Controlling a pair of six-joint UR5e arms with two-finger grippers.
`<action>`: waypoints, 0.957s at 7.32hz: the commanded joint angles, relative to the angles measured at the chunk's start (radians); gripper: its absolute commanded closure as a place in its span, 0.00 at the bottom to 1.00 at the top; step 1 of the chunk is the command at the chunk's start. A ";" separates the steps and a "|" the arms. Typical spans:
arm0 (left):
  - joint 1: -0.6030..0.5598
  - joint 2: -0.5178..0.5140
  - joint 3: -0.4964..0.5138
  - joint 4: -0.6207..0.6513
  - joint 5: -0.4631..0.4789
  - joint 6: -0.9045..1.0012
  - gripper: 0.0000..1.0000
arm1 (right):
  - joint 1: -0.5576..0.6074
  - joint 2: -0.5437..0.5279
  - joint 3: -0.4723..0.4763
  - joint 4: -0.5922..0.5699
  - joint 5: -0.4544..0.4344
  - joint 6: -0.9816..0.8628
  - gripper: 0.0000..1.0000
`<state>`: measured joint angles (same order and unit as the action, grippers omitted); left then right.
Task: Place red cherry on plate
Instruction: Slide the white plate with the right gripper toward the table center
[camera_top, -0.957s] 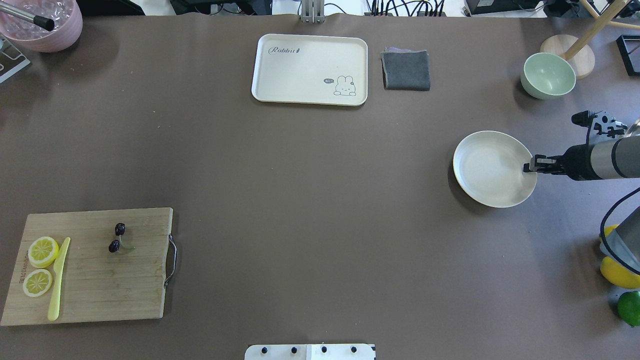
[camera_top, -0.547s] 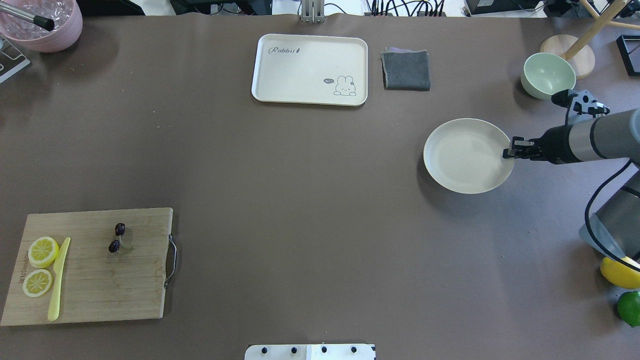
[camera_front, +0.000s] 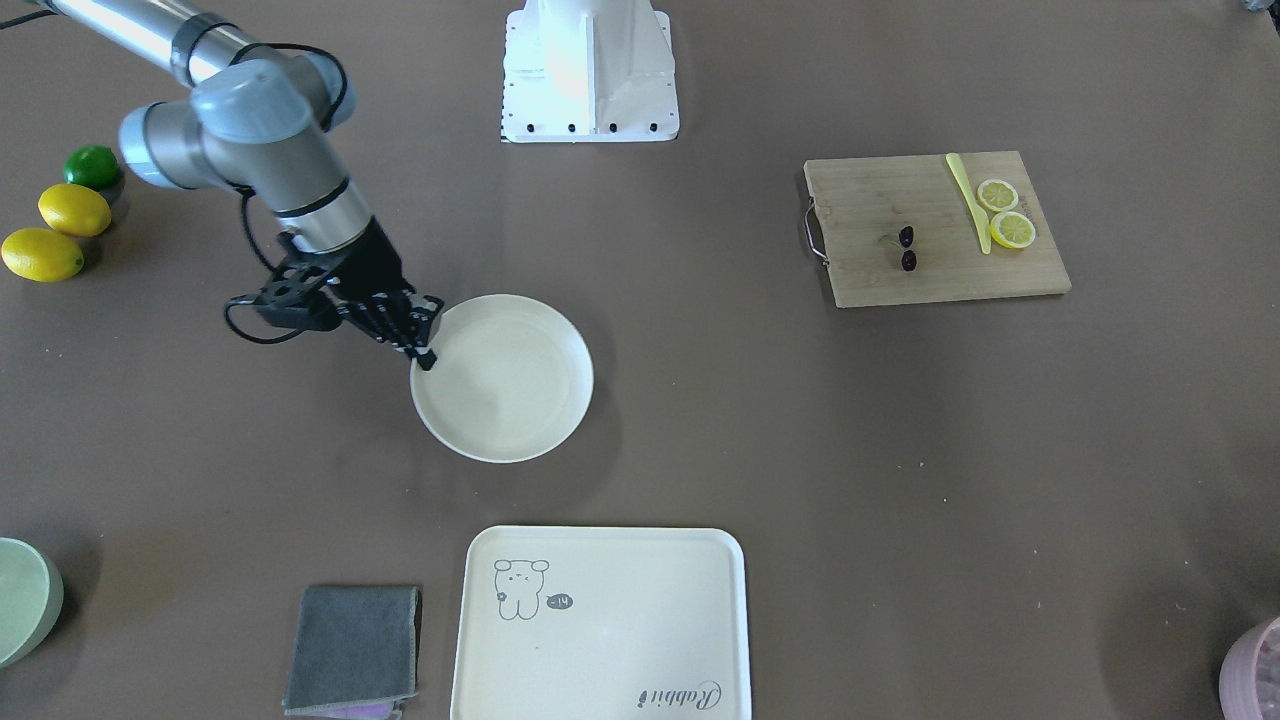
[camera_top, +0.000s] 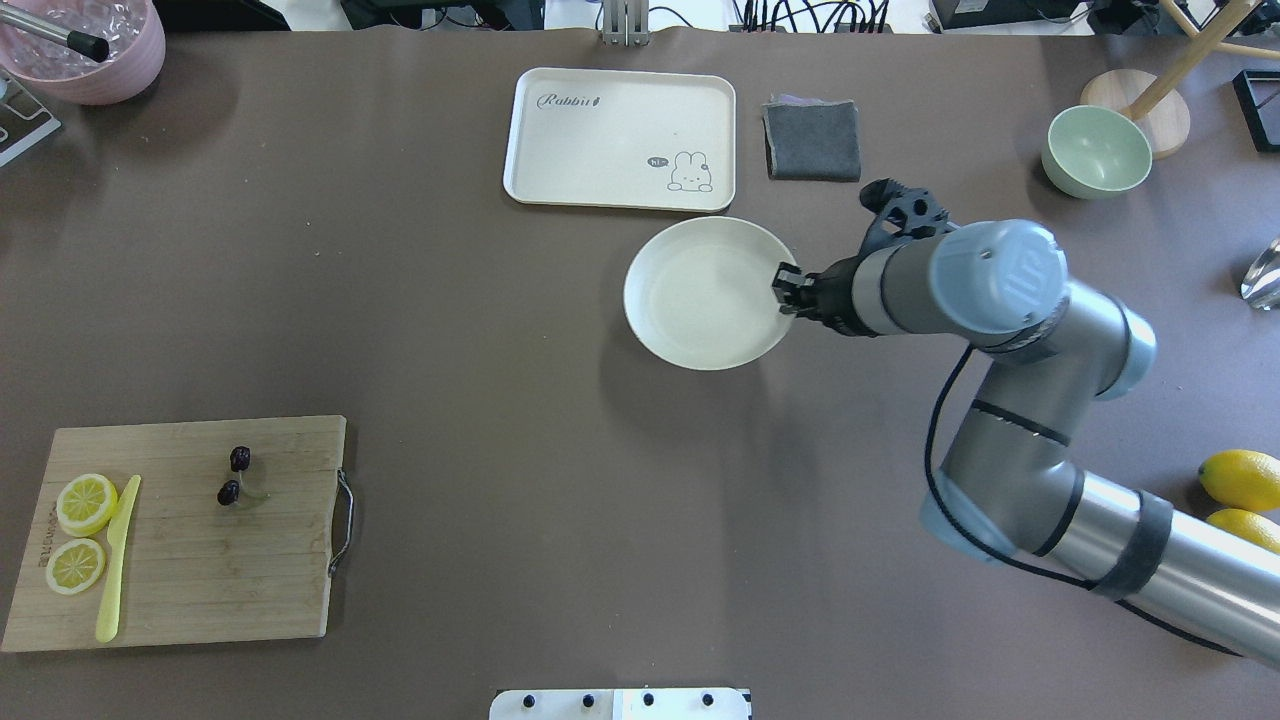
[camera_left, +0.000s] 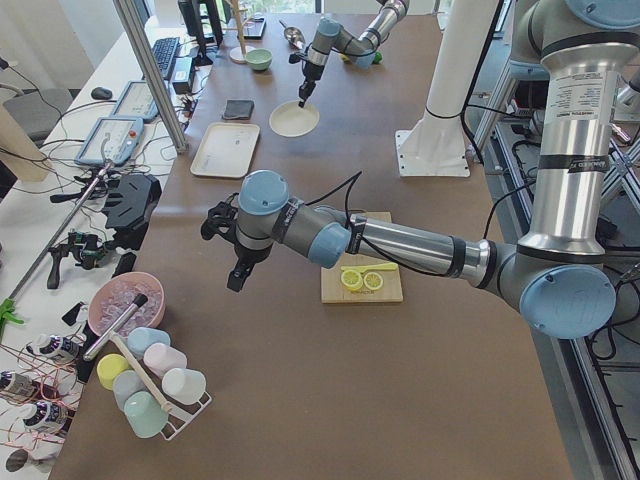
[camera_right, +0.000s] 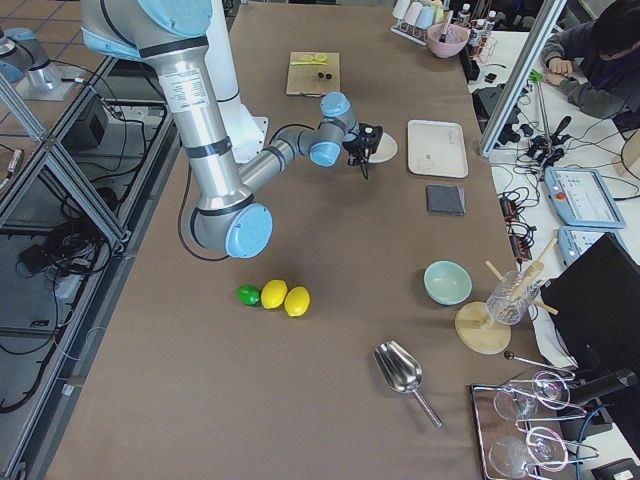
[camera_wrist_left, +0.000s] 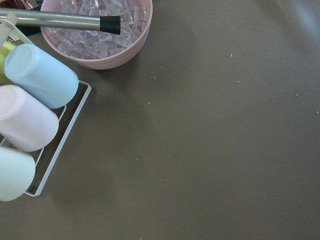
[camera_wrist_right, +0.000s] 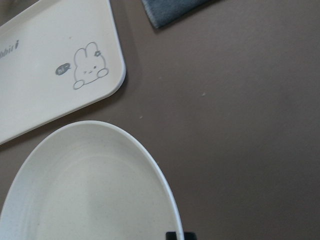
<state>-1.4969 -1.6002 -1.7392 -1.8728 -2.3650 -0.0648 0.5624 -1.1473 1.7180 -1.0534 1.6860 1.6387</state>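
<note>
The right gripper (camera_top: 785, 290) is clamped on the right rim of the round cream-white shallow plate (camera_top: 690, 300), whose far edge sits just beside the rectangular cream rabbit tray (camera_top: 600, 130). The pair of tiny dark maroon cherries (camera_top: 236, 475) lies on the bamboo cutting board (camera_top: 200, 570), well apart from the plate across a wide stretch of brown table (camera_top: 480, 400). The left gripper (camera_left: 237, 278) hangs near the table's left end; I cannot tell whether it is apart or together.

Light even and diffuse, from above; all views bright. Shadows soft-edged: the plate (camera_top: 690, 300) throws a faint one on the counter (camera_top: 560, 480), toward the overhead view's lower left, and the right arm (camera_top: 1000, 290) does likewise. Mild sheen on arm metal. Overhead and front views crisp. Side views wide-angle, verticals splay toward edges.
</note>
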 joint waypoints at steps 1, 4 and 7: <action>0.012 -0.003 0.003 0.000 -0.003 -0.007 0.02 | -0.181 0.086 -0.035 -0.033 -0.209 0.097 1.00; 0.014 -0.009 0.004 0.000 -0.002 -0.015 0.02 | -0.214 0.115 -0.084 -0.036 -0.272 0.090 0.27; 0.038 -0.014 -0.003 -0.049 -0.003 -0.144 0.02 | -0.124 0.115 -0.065 -0.071 -0.203 -0.033 0.00</action>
<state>-1.4700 -1.6129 -1.7366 -1.8888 -2.3673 -0.1349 0.3816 -1.0337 1.6414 -1.0980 1.4290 1.6803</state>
